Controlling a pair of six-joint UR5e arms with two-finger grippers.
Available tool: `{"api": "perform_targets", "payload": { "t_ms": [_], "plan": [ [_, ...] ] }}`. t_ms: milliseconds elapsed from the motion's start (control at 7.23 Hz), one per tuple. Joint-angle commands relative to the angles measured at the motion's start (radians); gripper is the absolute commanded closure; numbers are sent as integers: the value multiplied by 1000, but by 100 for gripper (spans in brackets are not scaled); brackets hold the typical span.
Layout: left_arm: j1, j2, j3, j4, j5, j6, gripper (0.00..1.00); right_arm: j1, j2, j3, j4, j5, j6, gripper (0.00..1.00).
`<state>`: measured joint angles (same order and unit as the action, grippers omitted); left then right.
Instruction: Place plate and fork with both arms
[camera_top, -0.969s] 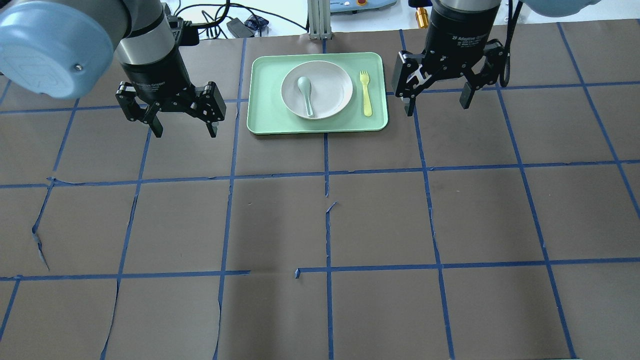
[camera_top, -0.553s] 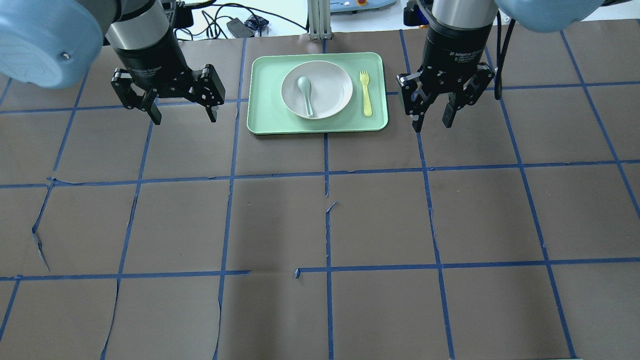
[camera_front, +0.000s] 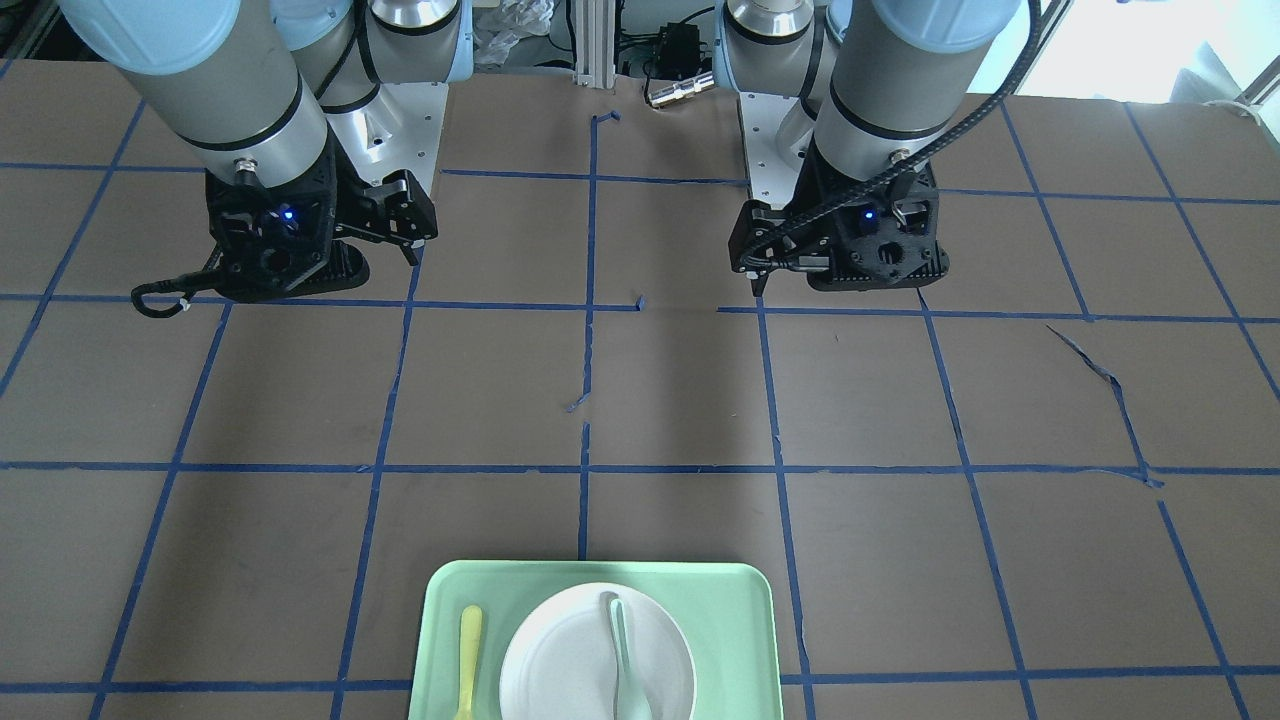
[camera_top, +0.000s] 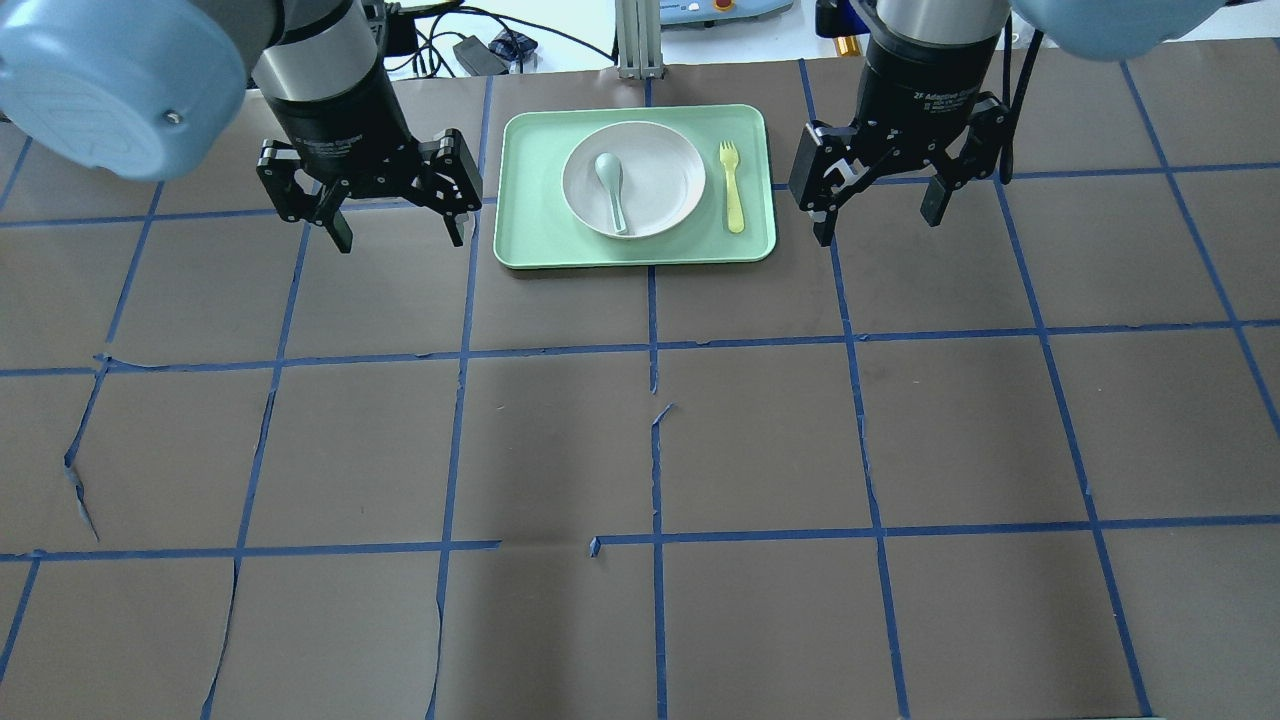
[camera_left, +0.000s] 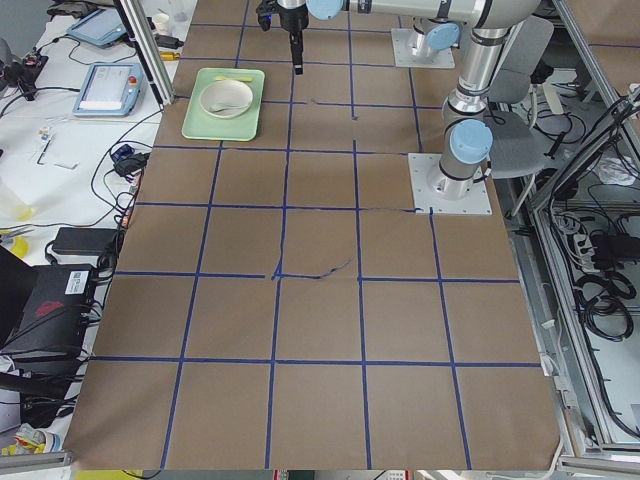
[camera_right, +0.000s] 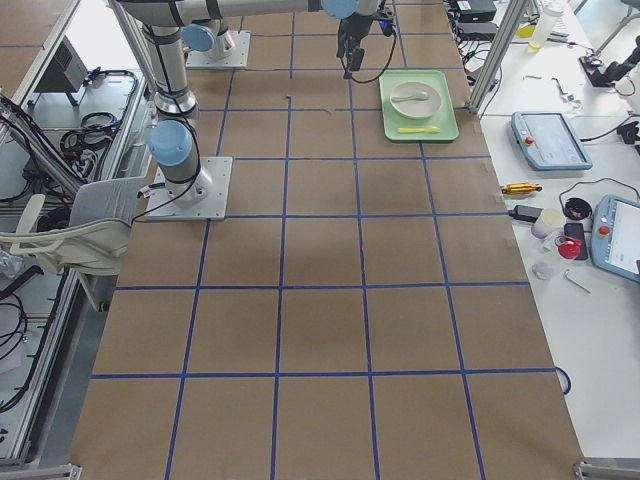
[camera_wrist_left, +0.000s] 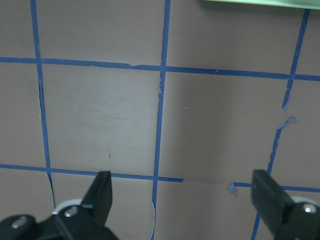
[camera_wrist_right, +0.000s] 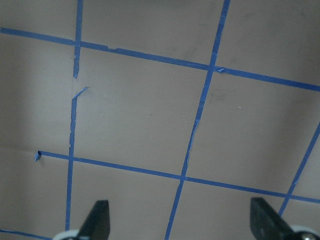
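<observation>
Placement: the plate (camera_top: 668, 172) sits at the centre of the mint-green tray (camera_top: 530, 205) at the far edge of the tabletop (camera_top: 640, 450), with a grey-green spoon (camera_top: 611, 188) lying in it. The fork (camera_top: 733, 190) lies on the tray just beside the plate, on the right-arm side, tines pointing away from the robot. The left tool (camera_top: 400, 240) hangs above the tabletop just left of the tray, fingers spread apart, holding nothing. The right tool (camera_top: 877, 228) hangs just right of the tray, fingers likewise apart and empty.
</observation>
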<state>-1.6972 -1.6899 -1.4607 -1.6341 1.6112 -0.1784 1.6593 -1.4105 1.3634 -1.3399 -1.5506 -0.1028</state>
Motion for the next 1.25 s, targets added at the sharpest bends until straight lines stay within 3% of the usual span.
{"api": "perform_targets", "payload": {
  "t_ms": [0,415,1107],
  "plan": [
    [-29,-1,-6,26,-2,-10,0,4,-25,-4,-19,-8,17,0],
    [-16,15,-29,43,-16,11,0,1,-25,11,-88,-6,14,0],
    [-9,18,-33,45,-14,43,0,-24,-13,16,-91,-5,-2,0]
  ]
}}
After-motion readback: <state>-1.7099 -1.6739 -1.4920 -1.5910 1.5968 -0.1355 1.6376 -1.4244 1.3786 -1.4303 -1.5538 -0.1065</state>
